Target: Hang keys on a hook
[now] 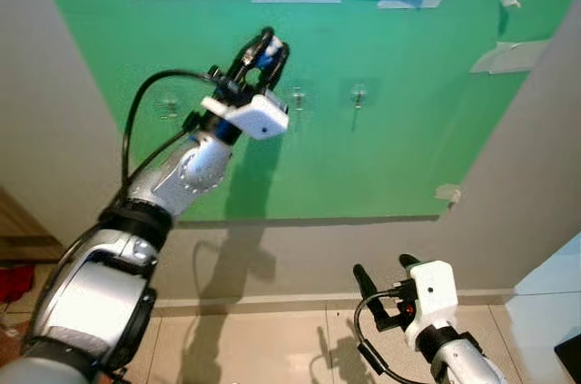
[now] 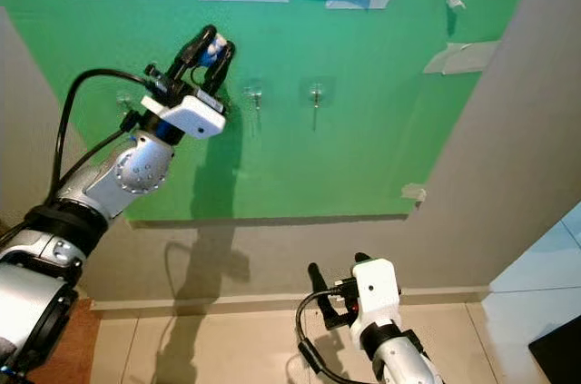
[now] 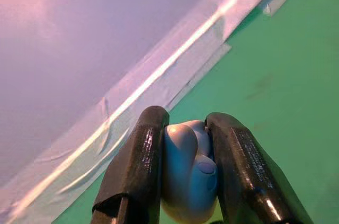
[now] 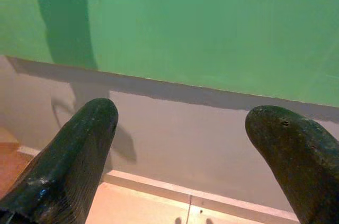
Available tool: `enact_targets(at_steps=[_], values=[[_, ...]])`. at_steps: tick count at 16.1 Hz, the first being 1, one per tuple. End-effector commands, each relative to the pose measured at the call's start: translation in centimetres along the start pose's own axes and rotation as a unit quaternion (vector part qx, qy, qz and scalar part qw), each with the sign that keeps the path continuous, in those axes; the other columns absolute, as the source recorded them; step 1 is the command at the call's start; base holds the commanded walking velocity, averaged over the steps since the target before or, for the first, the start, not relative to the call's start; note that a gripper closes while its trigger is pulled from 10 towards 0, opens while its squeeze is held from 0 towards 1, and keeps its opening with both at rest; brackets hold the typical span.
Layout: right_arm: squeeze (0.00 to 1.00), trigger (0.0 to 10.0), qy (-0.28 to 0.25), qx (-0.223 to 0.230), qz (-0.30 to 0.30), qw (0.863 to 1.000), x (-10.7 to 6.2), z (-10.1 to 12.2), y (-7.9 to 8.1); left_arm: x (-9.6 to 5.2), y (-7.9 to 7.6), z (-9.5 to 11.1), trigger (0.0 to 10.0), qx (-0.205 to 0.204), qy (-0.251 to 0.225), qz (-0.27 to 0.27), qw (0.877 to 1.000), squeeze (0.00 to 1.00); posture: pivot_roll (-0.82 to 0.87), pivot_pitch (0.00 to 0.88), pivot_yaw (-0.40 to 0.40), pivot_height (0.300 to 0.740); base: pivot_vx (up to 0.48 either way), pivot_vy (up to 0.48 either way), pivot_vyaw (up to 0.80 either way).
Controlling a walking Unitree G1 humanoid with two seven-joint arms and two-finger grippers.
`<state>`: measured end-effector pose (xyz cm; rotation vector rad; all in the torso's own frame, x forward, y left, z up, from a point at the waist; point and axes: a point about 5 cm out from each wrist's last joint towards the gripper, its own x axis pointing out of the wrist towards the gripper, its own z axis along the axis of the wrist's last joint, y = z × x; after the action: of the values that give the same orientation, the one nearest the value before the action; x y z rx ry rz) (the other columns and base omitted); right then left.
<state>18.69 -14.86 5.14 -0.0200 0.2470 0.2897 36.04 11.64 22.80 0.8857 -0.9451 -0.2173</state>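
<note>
Fingers point(image 3: 139, 176) of left arm (raised) pinch key fob point(image 3: 188, 173).

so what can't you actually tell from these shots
- Key ring or blade: in the left wrist view the left gripper clamps a pale fob; anything hanging below is cut off by the frame edge.
- Nearest hook: too small in the eye views to judge its shape.
- Fob-to-hook gap: the gripper blocks it.

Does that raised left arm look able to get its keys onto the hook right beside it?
Probably yes. The left gripper, shut on the key fob, is up at the green board, just left of the nearest hook, with nothing between them.
</note>
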Motion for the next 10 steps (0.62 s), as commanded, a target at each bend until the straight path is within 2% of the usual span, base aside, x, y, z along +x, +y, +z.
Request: enact_targets(at_steps=[1, 4, 10], values=[[0.0, 10.0, -0.006, -0.006, 0.0, 1.0, 0.0, 0.4, -0.1, -0.5, -0.2, -0.2, 0.0, 0.025, -0.003, -0.005, 1.0, 0.0, -0.23, 0.065, 0.031, 0.74, 0.0, 0.0, 0.0], [0.0, 10.0, -0.003, -0.008, 0.002, 1.0, -0.3, 0.3, -0.3, -1.2, -0.8, -0.7, 0.0, 0.056, -0.002, -0.023, 0.998, 0.0, -0.23, 0.073, 0.026, 0.74, 0.0, 0.0, 0.0], [0.0, 10.0, 0.0, -0.005, -0.003, 1.0, -1.0, 0.4, 0.3, -2.2, -2.4, -0.5, 0.0, 0.109, -0.028, -0.055, 0.992, 0.0, -0.25, 0.097, 0.038, 0.74, 0.0, 0.0, 0.0]])
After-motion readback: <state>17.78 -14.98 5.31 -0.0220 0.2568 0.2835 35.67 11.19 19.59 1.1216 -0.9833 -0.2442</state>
